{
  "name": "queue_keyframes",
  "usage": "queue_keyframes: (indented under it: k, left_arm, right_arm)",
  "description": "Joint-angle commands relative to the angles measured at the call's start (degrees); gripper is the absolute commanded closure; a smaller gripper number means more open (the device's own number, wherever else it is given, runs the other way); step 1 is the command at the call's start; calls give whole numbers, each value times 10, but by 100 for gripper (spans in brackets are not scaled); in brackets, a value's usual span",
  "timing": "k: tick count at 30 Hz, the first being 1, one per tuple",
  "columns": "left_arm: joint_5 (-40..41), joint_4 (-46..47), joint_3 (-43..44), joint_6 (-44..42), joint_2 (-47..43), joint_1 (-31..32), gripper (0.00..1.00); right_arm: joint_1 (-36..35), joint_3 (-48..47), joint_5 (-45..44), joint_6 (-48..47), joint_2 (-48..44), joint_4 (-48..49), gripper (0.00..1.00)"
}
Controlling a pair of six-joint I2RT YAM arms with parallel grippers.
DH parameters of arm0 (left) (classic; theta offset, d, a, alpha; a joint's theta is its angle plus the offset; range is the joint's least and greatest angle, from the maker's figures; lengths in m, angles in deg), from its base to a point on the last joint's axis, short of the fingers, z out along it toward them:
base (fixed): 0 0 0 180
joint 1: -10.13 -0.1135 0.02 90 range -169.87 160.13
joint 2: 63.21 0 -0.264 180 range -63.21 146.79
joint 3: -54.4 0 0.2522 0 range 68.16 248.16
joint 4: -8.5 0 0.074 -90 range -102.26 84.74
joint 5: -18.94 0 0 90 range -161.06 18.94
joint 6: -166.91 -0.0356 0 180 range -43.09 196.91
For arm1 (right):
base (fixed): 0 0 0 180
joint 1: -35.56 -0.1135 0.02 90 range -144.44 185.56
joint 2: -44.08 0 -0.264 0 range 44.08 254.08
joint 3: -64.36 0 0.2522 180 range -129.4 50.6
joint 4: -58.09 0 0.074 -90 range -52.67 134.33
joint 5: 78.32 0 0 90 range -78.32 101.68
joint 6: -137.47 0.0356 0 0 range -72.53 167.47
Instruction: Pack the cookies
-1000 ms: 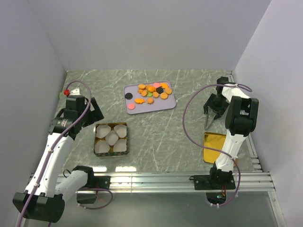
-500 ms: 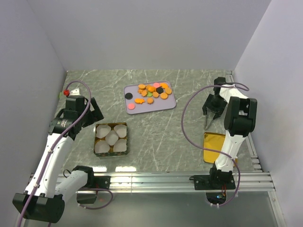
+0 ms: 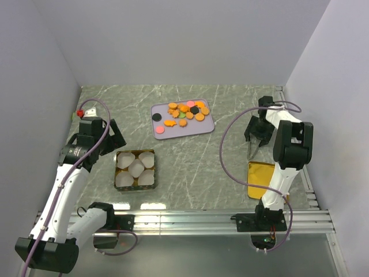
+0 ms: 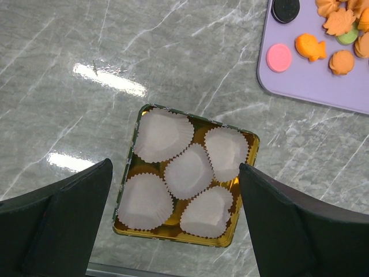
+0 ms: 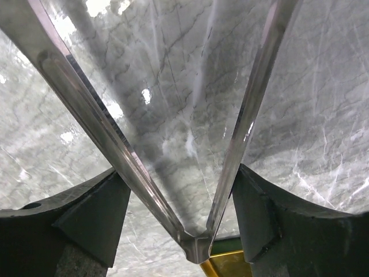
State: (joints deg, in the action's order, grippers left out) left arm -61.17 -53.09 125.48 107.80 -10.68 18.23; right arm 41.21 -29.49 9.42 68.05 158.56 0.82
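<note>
The cookies (image 3: 185,112), mostly orange with black, pink and green ones, lie on a lavender tray (image 3: 203,128) at the back middle; some show in the left wrist view (image 4: 311,45). A gold tin (image 3: 117,154) with several white paper cups (image 4: 188,171) sits front left. My left gripper (image 3: 110,137) is open and empty, hovering over the tin (image 4: 253,141), its fingertips (image 4: 98,179) spread either side. My right gripper (image 3: 258,130) is at the far right, open around metal tongs (image 3: 249,149) that lie nearly flat along the table. In the right wrist view the tongs (image 5: 92,109) open in a V.
A gold tin lid (image 3: 260,180) lies front right beside the right arm, its corner under the tongs' joint (image 5: 228,266). Grey walls close in left, back and right. A metal rail (image 3: 190,219) runs along the near edge. Cables loop off both arms.
My right gripper with the tongs has shifted slightly nearer and to the left. The left arm has not moved.
</note>
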Motion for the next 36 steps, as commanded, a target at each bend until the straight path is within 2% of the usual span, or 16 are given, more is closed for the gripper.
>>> queue_keyframes:
  k: [1, 6, 8, 15, 20, 31, 36]
  left_arm:
    - [-7, 14, -4, 1, -16, 2, 3]
    - [-7, 17, -5, 0, -15, 2, 3]
    - [-7, 17, -5, 0, -15, 2, 3]
    - [-22, 13, -5, 4, -29, 2, 2]
    - [-32, 12, 9, -2, -27, 2, 2]
    - [-39, 15, 10, -18, -36, 1, 1]
    - [-15, 6, 14, -19, -42, 2, 1]
  right_arm:
    - [-6, 37, 13, -7, 11, -4, 25]
    - [-7, 42, 18, -12, 6, -6, 43]
    - [-13, 31, 19, -16, -6, -15, 45]
    - [-54, -73, 19, -20, -72, -110, 45]
    - [-122, -144, 21, -7, -98, -168, 44]
    - [-190, -122, 46, 28, -166, -202, 43]
    - [-211, -139, 45, 33, -186, -225, 43]
